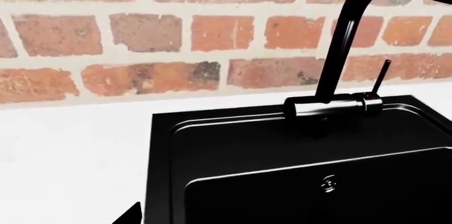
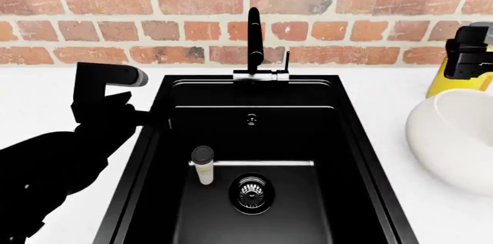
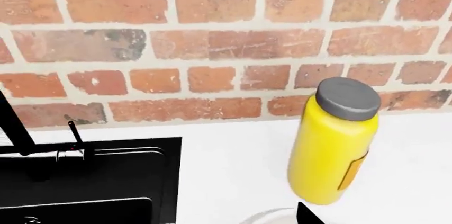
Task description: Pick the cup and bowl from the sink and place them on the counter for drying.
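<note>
Cup [image 2: 203, 165] is seen upright in the sink [image 2: 254, 140], bowl [image 2: 454, 140] already on the desk [image 2: 385, 91] | cup judged light, slim, tippable; best gripped mid-body below lid | left claw [image 2: 104, 97] and right claw [image 2: 471, 53]: state cannot be told

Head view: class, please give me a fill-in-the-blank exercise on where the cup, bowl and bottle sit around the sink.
1. The cup stands inside the ____.
2. The bowl rests on the ____ to the right of the sink.
3. The bottle by the brick wall is ____ with a grey cap.
4. The cup's lid is ____.

Missing words: sink; counter; yellow; black
</note>
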Controlling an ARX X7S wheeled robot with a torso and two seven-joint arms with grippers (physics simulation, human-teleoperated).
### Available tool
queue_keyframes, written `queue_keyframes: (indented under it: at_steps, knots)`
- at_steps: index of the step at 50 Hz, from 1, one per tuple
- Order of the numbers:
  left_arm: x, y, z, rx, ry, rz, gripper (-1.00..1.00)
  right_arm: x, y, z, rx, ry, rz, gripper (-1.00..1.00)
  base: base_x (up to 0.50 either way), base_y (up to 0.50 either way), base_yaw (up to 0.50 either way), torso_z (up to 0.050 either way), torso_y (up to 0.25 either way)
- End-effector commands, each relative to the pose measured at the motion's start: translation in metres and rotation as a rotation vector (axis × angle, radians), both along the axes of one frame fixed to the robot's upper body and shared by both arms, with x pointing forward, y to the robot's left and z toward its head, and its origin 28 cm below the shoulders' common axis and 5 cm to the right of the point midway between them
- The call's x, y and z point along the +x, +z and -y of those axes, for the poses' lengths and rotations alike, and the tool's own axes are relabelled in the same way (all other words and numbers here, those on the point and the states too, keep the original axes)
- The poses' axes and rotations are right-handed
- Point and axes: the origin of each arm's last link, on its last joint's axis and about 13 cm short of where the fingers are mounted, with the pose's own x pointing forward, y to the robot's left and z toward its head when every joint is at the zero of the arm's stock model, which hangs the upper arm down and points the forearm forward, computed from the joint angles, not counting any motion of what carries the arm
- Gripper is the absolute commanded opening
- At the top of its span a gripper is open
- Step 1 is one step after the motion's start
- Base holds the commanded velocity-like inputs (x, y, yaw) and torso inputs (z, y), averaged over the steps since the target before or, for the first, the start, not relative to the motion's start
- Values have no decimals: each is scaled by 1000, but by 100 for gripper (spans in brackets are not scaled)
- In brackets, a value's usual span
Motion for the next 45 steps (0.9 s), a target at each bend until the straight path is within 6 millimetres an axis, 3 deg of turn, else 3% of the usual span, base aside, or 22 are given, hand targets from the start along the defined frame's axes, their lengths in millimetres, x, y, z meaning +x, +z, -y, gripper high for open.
queue_keyframes:
  at_steps: [1,11,19,29,45]
  knots:
    - [-4,2,13,30,-33,-9,100,-12,0,-24,55,120,106,100,0,0,0,0,0]
    - [-9,4,36,34,-52,-37,100,-17,-7,-31,56,147,128,100,0,0,0,0,0]
    - [-1,2,68,29,-110,-69,100,-18,-9,-38,60,173,155,100,0,0,0,0,0]
    - [12,-3,90,-26,-121,-106,100,-18,-13,-41,58,188,158,100,0,0,0,0,0]
    - [21,-30,120,-29,-24,-245,100,-16,-18,-41,55,186,155,100,0,0,0,0,0]
